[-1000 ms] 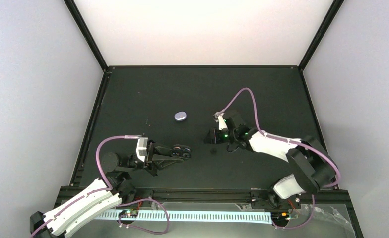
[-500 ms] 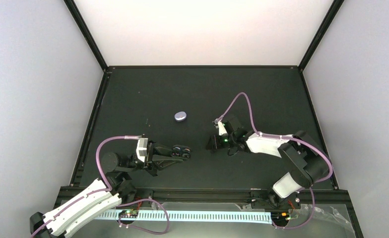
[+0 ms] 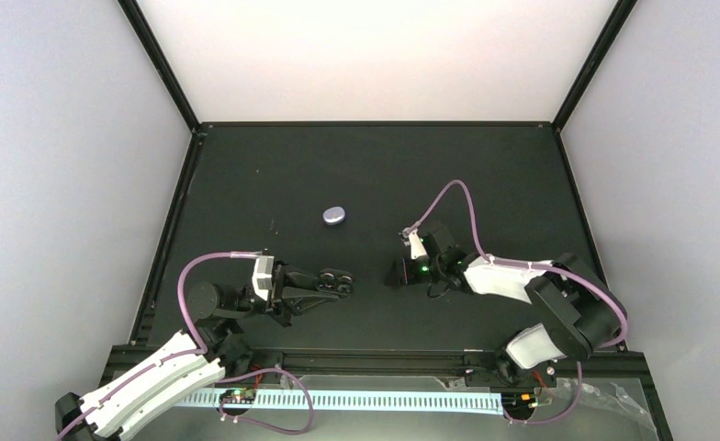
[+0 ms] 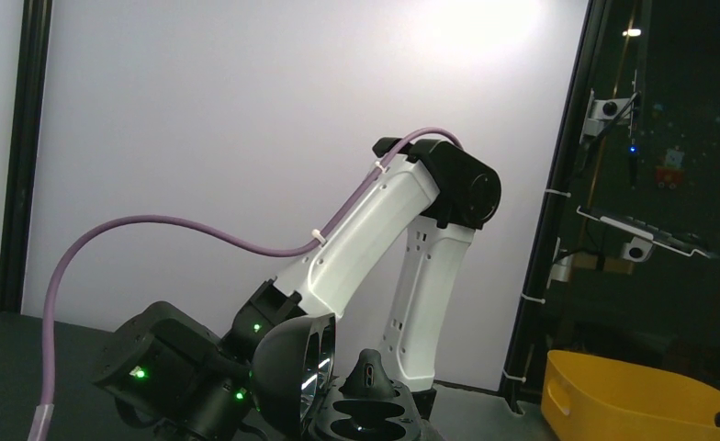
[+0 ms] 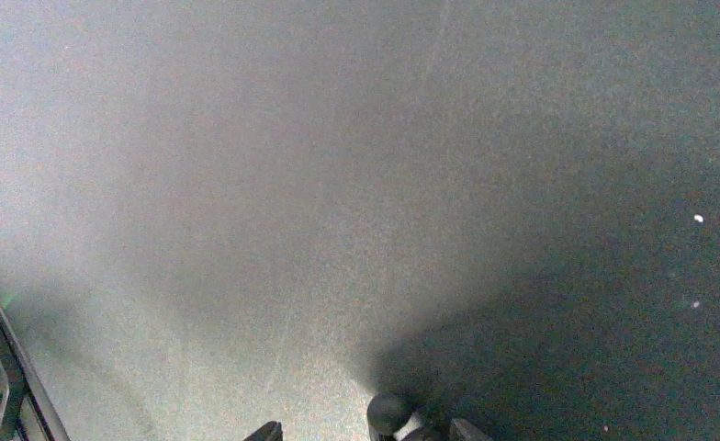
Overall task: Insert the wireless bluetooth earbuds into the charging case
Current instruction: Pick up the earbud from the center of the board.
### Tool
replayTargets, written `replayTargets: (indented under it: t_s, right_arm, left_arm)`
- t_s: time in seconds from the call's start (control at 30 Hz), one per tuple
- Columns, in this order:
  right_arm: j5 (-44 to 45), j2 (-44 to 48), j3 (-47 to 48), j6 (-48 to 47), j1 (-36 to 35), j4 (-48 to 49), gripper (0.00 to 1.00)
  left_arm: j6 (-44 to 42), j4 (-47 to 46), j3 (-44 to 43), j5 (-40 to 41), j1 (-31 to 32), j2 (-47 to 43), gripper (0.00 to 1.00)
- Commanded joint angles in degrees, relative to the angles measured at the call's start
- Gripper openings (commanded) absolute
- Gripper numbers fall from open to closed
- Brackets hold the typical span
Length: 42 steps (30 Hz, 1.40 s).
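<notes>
My left gripper [image 3: 331,282] is shut on the black charging case [image 3: 337,278], holding it level just above the table. In the left wrist view the case's lid [image 4: 287,377] stands open beside its base [image 4: 375,424], which shows two dark wells. A small black cone-shaped piece [image 4: 368,372] rises at the base's far side; I cannot tell whether it is a bud. My right gripper [image 3: 397,273] points down at the mat to the case's right. Its fingertips [image 5: 269,431] stand apart, with a tiny black earbud [image 5: 388,412] on the mat between them, nearer the right one.
A lilac-grey oval case [image 3: 335,216] lies shut on the mat behind both grippers. The right arm [image 4: 375,230] fills the middle of the left wrist view, with a yellow bin [image 4: 641,400] beyond the table's black frame post [image 4: 558,230].
The right gripper has moved a little toward the near edge and come down over the mat. The left arm and the case have stayed still.
</notes>
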<state>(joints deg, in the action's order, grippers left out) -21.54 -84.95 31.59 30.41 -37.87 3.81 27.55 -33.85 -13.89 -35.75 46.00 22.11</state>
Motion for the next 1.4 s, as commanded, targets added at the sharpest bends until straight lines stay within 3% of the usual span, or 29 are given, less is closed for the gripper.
replayTargets:
  t_s: [0.0, 0.33, 0.6, 1.37]
  right_arm:
    - [-0.86, 1.88, -1.16, 0.37, -0.6, -1.1, 0.47]
    - [6.76, 11.87, 3.29, -4.75, -2.93, -11.94, 0.47]
    - [4.14, 5.49, 10.05, -12.25, -5.71, -19.28, 0.46]
    - [8.84, -3.8, 12.85, -14.34, -8.05, -19.11, 0.41]
  left_arm:
    - [-0.82, -0.31, -0.9, 0.6, 0.33, -0.14, 0.02]
    - [-1.06, 0.11, -0.96, 0.91, 0.32, -0.4, 0.02]
    - [-1.14, 0.27, -1.05, 0.68, 0.41, -0.38, 0.02]
    - [-1.59, 0.85, -0.88, 0.85, 0.58, -0.19, 0.02]
